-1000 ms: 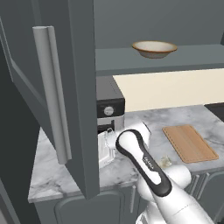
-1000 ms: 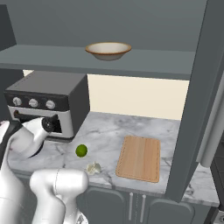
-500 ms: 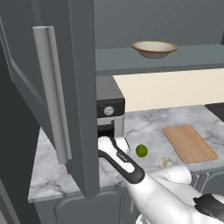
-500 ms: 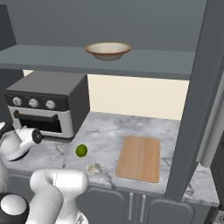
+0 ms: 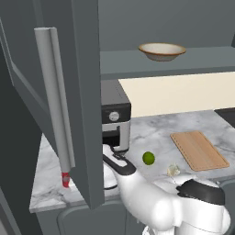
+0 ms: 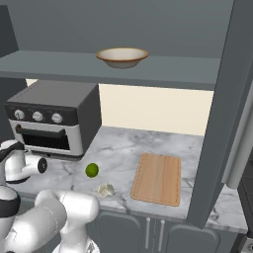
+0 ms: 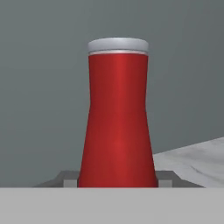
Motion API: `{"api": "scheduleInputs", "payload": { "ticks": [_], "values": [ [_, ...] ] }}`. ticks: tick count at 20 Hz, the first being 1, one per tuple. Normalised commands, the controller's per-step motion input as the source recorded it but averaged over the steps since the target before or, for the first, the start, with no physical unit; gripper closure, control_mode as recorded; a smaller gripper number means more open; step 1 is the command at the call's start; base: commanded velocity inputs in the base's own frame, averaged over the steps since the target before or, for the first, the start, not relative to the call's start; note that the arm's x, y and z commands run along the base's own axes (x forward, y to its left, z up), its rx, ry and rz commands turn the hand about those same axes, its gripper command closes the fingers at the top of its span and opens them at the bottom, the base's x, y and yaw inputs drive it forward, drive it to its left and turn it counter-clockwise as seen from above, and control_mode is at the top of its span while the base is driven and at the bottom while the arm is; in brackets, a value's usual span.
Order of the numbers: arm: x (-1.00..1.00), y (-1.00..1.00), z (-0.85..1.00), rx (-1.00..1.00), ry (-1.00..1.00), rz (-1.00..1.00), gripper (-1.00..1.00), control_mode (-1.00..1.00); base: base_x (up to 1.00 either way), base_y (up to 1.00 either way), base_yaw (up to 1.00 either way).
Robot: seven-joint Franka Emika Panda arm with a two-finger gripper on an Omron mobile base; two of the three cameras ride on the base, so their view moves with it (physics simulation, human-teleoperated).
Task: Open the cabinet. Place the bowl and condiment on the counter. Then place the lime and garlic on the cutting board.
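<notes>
I've got the red condiment bottle [image 7: 118, 118] clamped upright between half-closed jaws, centre of hand view; it shows lower left of the left base view, low over the marble counter [image 5: 151, 133]. Lower it straight, release only once it stands.

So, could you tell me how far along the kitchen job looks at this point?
Done: the cabinet stands open. In hand: the condiment stands upright between the gripper fingers, low by the counter; I can't tell whether it is set down. Left: the bowl sits on the shelf, and the lime and garlic lie off the cutting board.
</notes>
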Motion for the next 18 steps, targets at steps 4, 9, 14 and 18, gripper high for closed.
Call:
{"api": "scheduleInputs", "payload": {
  "ticks": [4, 9, 14, 18],
  "values": [
    [0.25, 0.20, -0.24, 0.00, 0.01, 0.01, 1.00, -1.00, 0.00, 0.00, 0.00],
    [0.01, 0.24, -0.18, 0.00, 0.04, 0.00, 1.00, -1.00, 0.00, 0.00, 0.00],
    [0.00, 0.09, -0.14, 0.00, 0.04, 0.00, 1.00, -1.00, 0.00, 0.00, 0.00],
    [0.00, 0.07, -0.09, 0.00, 0.01, 0.00, 1.00, -1.00, 0.00, 0.00, 0.00]
  ]
}}
